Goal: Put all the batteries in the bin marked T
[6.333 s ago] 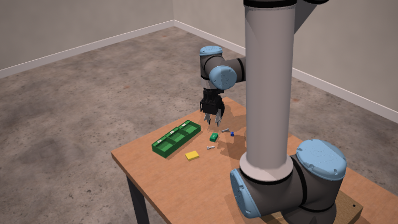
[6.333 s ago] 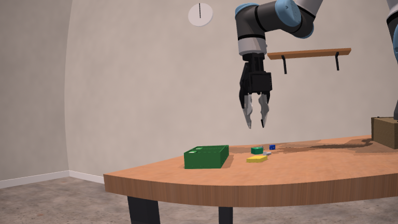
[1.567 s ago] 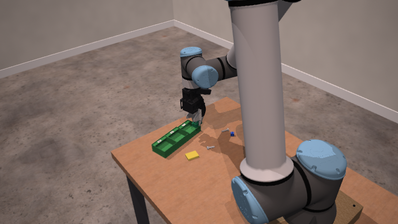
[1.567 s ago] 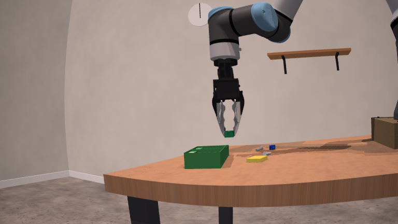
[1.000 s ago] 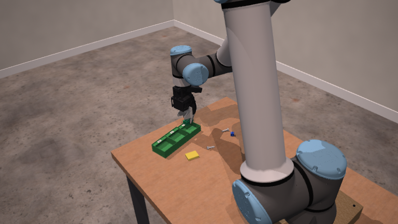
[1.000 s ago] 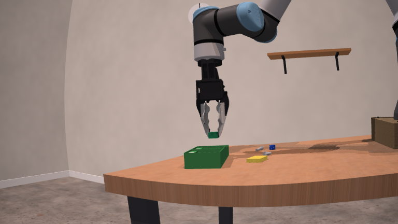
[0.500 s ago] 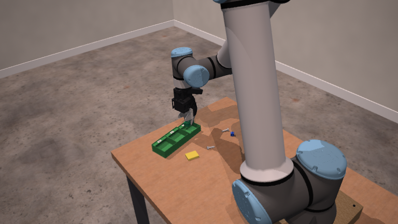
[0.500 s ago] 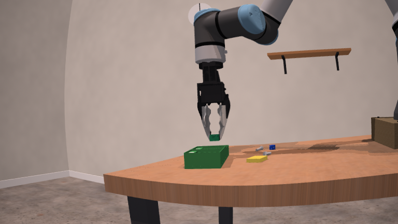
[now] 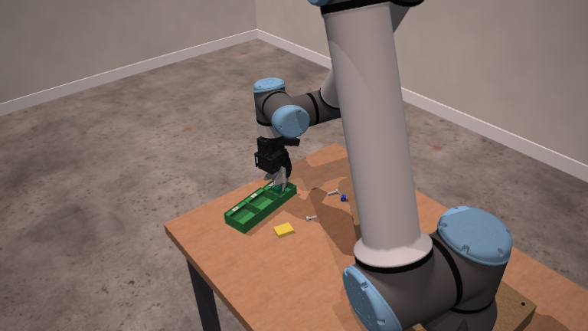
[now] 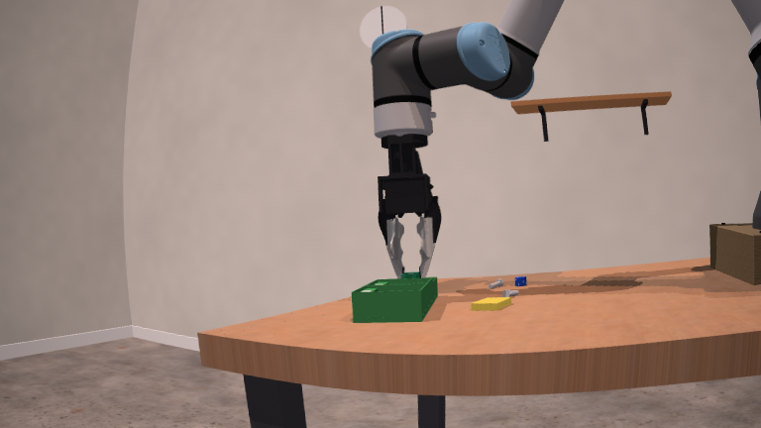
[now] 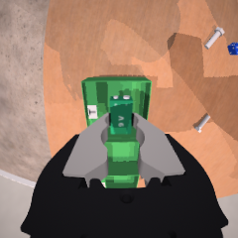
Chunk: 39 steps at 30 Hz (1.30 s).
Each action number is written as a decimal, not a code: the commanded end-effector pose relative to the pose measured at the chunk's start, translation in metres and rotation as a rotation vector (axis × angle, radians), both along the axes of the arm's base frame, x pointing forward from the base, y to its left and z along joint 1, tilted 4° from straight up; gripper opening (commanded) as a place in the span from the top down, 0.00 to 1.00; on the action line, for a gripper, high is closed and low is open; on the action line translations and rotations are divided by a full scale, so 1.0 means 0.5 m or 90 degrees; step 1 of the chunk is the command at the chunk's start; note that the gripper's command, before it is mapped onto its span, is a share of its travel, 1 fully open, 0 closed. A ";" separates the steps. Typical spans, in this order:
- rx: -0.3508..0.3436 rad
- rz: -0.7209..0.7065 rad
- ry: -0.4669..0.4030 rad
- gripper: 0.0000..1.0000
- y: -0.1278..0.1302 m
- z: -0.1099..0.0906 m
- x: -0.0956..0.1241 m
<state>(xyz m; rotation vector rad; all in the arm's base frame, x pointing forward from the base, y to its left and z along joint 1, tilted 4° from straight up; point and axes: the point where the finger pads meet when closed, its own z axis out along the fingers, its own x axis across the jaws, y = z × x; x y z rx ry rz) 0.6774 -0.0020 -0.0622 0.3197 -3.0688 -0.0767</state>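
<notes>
My gripper [image 9: 279,185] [image 10: 411,271] [image 11: 120,113] is shut on a small green block-shaped battery [image 11: 121,116] [image 10: 411,275]. It holds the battery low, at the rim of the far end compartment of a green row of three bins [image 9: 243,222] [image 10: 392,305] [image 11: 142,96] near the table's far left edge. The bins stand upright. Small white labels [image 9: 235,208] [image 11: 91,112] sit on the bin rims; I cannot read their letters. The inside of the end bin is mostly hidden by the fingers and the battery.
A yellow block [image 9: 283,228] [image 10: 490,303] lies right of the bins. Two bolts [image 9: 311,217] [image 9: 332,191] [image 11: 214,38] [image 11: 201,122] and a blue die [image 9: 343,198] [image 10: 520,280] [image 11: 232,48] lie behind it. A wall shelf [image 10: 589,102] hangs behind.
</notes>
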 end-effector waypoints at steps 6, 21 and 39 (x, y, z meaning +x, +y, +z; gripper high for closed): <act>0.000 0.000 -0.001 1.00 0.000 -0.021 -0.001; 0.000 0.000 -0.001 0.80 -0.001 -0.021 -0.004; 0.000 0.000 -0.001 0.80 -0.001 -0.021 -0.004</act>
